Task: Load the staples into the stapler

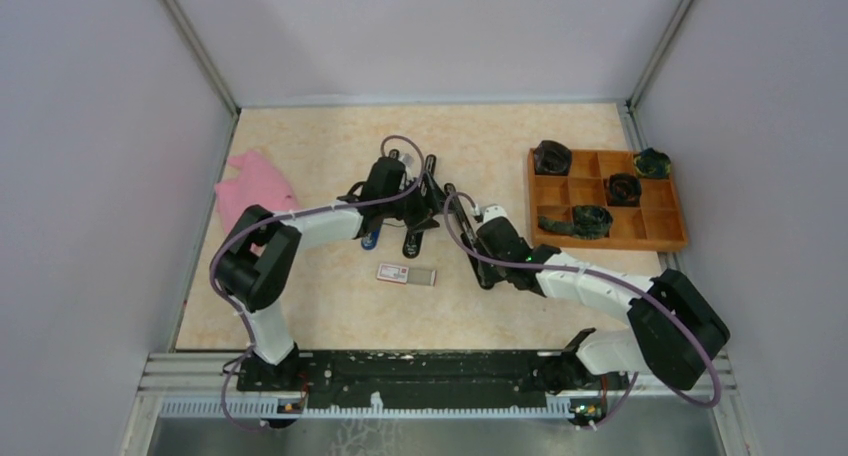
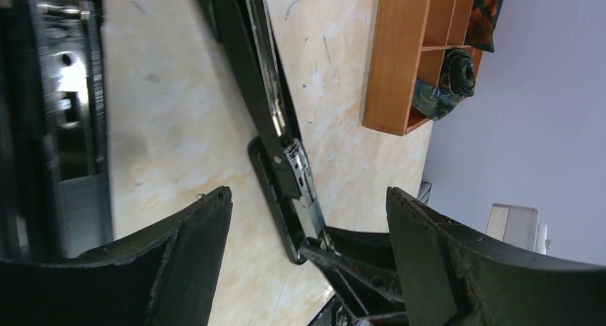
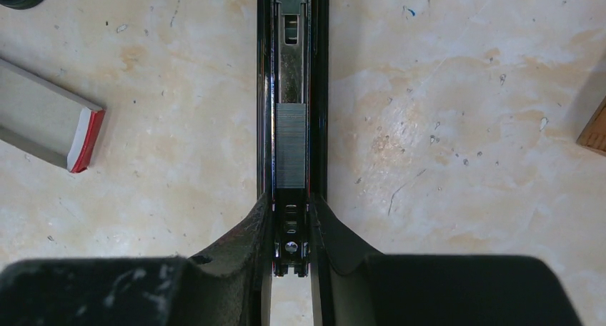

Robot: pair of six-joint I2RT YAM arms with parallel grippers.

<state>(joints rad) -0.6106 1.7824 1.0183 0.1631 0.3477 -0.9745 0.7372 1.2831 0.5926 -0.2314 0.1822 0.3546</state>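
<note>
The black stapler [image 1: 452, 208] lies opened out on the table's middle. My right gripper [image 1: 464, 219] is shut on its magazine end; in the right wrist view [image 3: 291, 226] both fingers press the black rails [image 3: 319, 90]. A grey staple strip [image 3: 290, 144] sits in the metal channel. My left gripper [image 1: 424, 206] is open beside the stapler; in the left wrist view [image 2: 307, 197] its fingers straddle the stapler's magazine [image 2: 291, 161] without touching it. The white and red staples box [image 1: 406, 274] lies on the table nearer the arms, and it also shows in the right wrist view [image 3: 44, 120].
A wooden compartment tray [image 1: 680, 240] with dark rolled cloths stands at the right; its corner shows in the left wrist view [image 2: 395, 61]. A pink cloth [image 1: 250, 191] lies at the left wall. A small blue object [image 1: 370, 241] lies under my left arm.
</note>
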